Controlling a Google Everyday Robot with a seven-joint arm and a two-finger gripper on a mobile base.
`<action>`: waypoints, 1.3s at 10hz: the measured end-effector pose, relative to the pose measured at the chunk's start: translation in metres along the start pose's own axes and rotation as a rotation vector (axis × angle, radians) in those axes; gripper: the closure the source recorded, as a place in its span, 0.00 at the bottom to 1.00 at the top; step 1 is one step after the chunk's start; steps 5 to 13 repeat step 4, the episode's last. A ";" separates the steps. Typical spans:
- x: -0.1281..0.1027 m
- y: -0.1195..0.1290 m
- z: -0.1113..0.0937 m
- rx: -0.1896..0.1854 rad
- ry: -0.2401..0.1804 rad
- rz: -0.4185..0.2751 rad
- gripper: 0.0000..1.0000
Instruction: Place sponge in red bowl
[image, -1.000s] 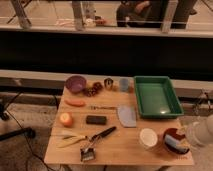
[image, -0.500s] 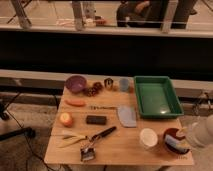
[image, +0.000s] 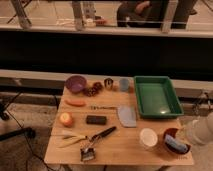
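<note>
Pincer (image: 192, 134): my arm is withdrawing at the counter's near right corner, just beside the bowl; grip state, just closed on something.
Sponge (image: 176, 145): lying inside the red bowl (image: 168, 134), close to my gripper; placement not yet judged complete.
Sponge axis: long side runs from upper left to lower right.
Counter (image: 125, 150): white cup (image: 148, 137) just left of bowl.
Far: green tray (image: 156, 95), purple bowl (image: 75, 83).

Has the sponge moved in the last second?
No. The sponge lies in the red bowl, beside the white cup; the gripper is visible.
</note>
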 end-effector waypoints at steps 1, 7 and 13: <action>0.006 0.001 0.008 -0.003 0.001 0.003 0.83; 0.006 0.004 0.012 -0.004 -0.002 -0.004 0.81; 0.006 0.004 0.012 -0.004 -0.002 -0.004 0.81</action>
